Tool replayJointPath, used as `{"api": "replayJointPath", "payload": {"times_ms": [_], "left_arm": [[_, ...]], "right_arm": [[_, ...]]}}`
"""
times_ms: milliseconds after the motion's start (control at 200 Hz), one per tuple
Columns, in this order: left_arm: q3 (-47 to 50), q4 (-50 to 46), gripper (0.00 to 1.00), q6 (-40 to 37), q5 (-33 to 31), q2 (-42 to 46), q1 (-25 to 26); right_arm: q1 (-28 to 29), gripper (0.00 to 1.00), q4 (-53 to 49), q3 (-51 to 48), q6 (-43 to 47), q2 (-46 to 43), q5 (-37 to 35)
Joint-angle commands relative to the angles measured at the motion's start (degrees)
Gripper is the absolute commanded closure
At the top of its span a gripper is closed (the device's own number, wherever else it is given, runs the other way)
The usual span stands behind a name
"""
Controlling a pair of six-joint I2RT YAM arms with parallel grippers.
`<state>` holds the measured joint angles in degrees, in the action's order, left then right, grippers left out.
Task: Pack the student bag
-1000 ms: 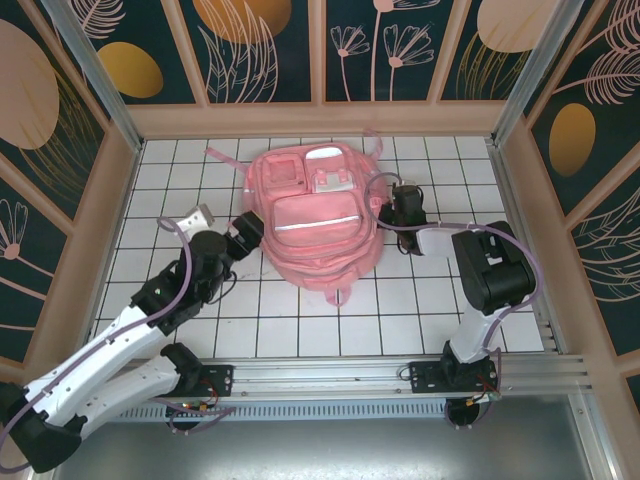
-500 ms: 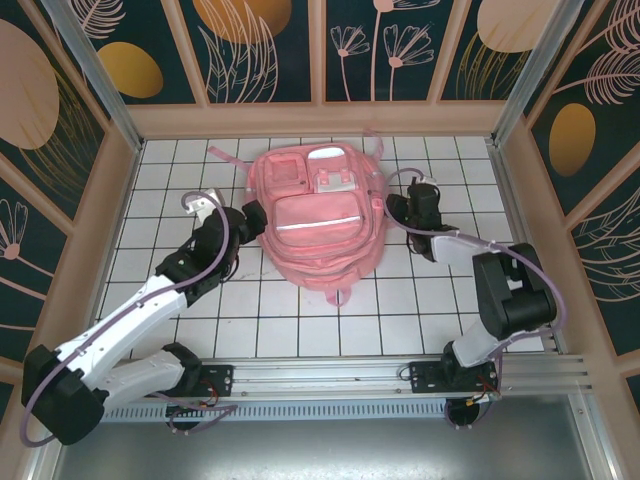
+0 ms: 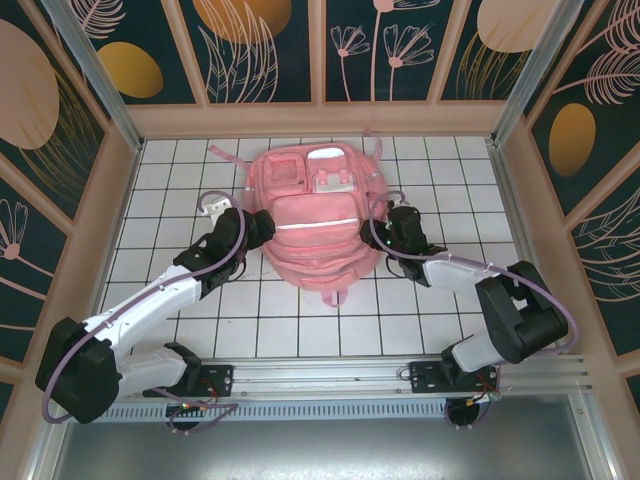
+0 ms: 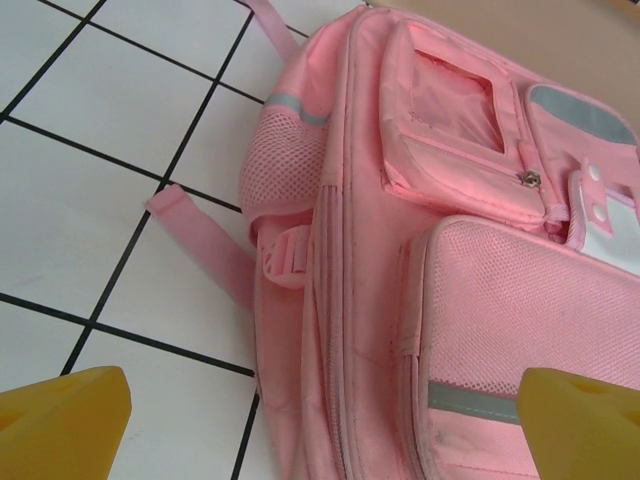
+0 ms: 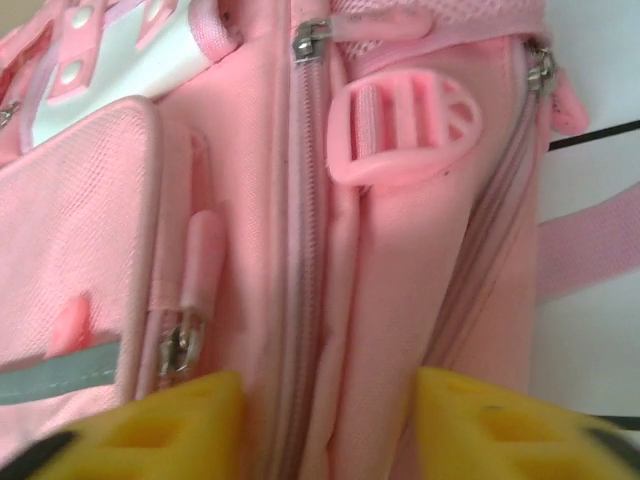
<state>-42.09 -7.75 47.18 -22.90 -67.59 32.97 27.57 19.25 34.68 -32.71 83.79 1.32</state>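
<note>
Centrally, toward the counter's (image 3: 180, 170) far edge, the student bag (image 3: 318, 215) lies with its front pockets up. The left fingers (image 4: 60, 420) are spread wide at its left edge. The right fingers (image 5: 170, 420) straddle a fold on its right side; whether they pinch it cannot be told.

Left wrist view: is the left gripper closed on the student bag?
No, the left gripper has its yellow fingers wide apart at the bottom corners, with the student bag ungripped ahead.

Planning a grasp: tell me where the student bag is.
Top view: the student bag lies centre-back on the table, between the left tool and the right tool.
</note>
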Motion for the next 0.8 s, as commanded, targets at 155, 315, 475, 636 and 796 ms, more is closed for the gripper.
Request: {"api": "replayJointPath", "payload": {"times_ms": [155,315,475,636,796], "left_arm": [[0.30,1.73,0.01,0.64,-0.31,0.89,-0.54],[-0.58,1.94,0.02,0.77,-0.19,0.27,-0.63],[-2.25,1.26,0.01,0.32,-0.38,-0.77,-0.70],[-4.86,-0.71,0.01,-0.98,-1.48,-1.96,-0.92],[-7.01,-1.74,0.02,-2.33,-1.91,-3.16,-1.85]], "right_arm": [[0.64,1.00,-5.03,-8.48,-2.40,-10.62,-0.38],[0.55,1.00,-14.05,-13.32,-2.08,-22.26,-1.93],[0.05,1.00,-21.78,-16.80,-2.87,-31.05,-1.93],[-0.06,1.00,-22.13,-18.06,-2.81,-32.24,-1.58],[-0.15,1.00,-18.72,-16.14,-1.70,-25.62,-1.92]]}}
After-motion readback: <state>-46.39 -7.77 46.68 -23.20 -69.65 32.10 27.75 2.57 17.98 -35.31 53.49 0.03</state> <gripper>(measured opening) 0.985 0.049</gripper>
